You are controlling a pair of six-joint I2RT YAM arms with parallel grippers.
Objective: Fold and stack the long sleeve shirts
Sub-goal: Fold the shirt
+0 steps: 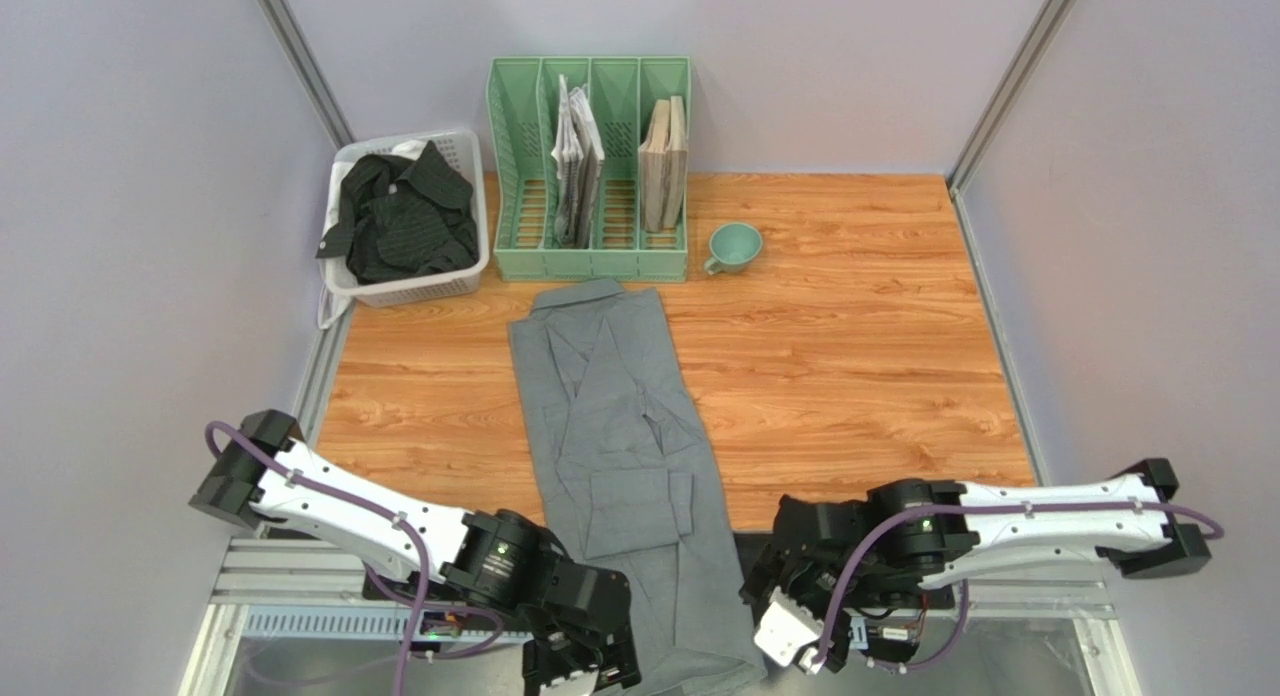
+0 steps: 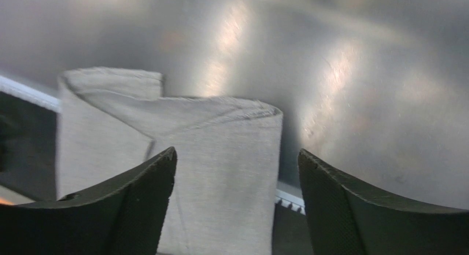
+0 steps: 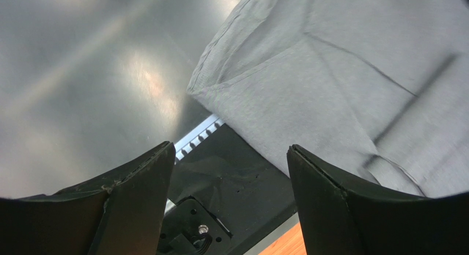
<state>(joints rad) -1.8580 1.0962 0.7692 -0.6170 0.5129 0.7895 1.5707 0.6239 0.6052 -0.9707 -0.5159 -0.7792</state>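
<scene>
Grey shirt hem beyond table near edge

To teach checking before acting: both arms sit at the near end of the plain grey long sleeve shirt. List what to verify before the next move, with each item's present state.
1. The left gripper is open: ok, jaws wide apart.
2. The right gripper is open: ok, nothing between its jaws.
3. Sleeves of the plain grey long sleeve shirt are folded in: ok, it lies as a narrow strip.
4. Hem is far enough between the left jaws: cannot tell, depth is unclear.
5. Hem lies flat on the wooden table top: not ok, it hangs past the near edge.
6. The black striped shirt is folded: not ok, crumpled in the white plastic basket.
</scene>
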